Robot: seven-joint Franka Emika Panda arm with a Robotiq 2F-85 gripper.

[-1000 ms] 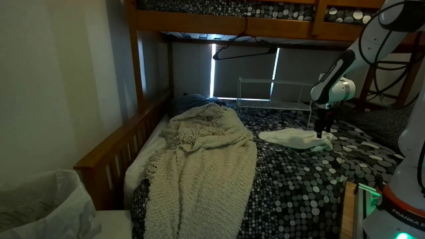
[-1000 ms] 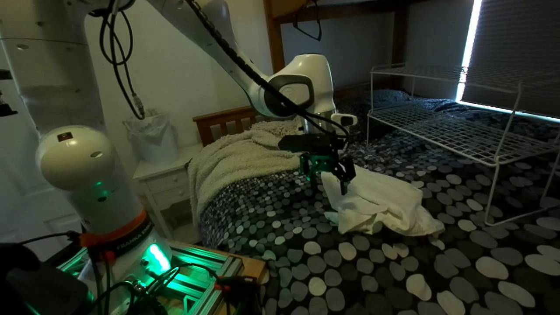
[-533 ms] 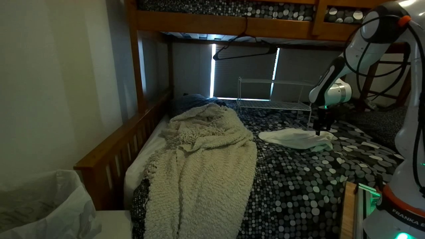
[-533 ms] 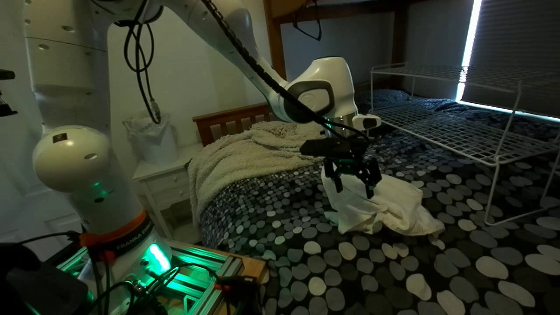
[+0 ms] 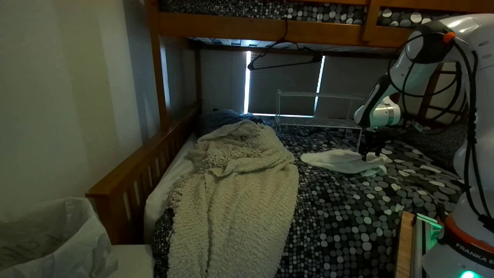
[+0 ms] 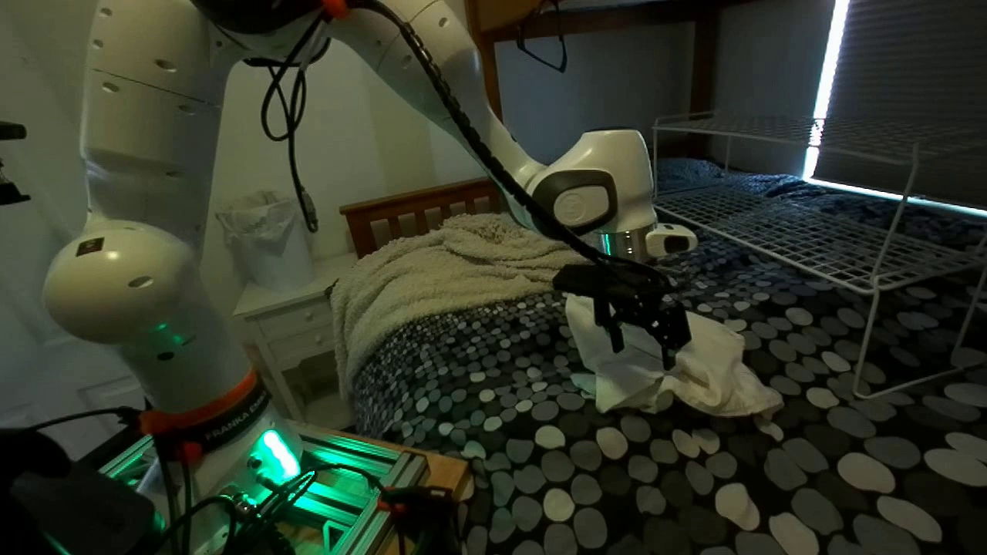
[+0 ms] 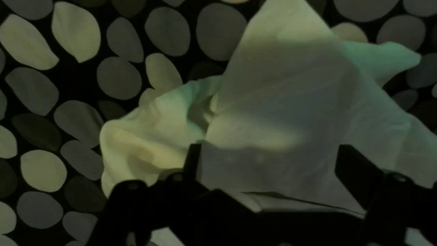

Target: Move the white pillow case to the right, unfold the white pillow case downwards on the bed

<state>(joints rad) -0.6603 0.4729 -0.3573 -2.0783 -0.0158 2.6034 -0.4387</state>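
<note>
Wrist view: jaws spread wide over the pillow case [image 7: 280,102], gripping nothing; contact with it cannot be determined. In both exterior views it lies crumpled and partly folded on the bed [image 5: 332,216], near the blanket [image 5: 239,204] and the rack [image 5: 316,122]. Progress, by judgement: completion of the rightward move cannot be confirmed; grasping the pillow case and unfolding it downward are both outstanding.

Arm [image 5: 487,85]: bent at a high elbow [image 5: 428,46]
Forearm [image 6: 463,69]: slanted down from the elbow
Wrist [image 6: 632,185]: bent so its end faces down
Jaws: parted wide, pointing down, the fingers [image 7: 356,174] well apart
Base [image 5: 447,255]: light glowing green
</note>
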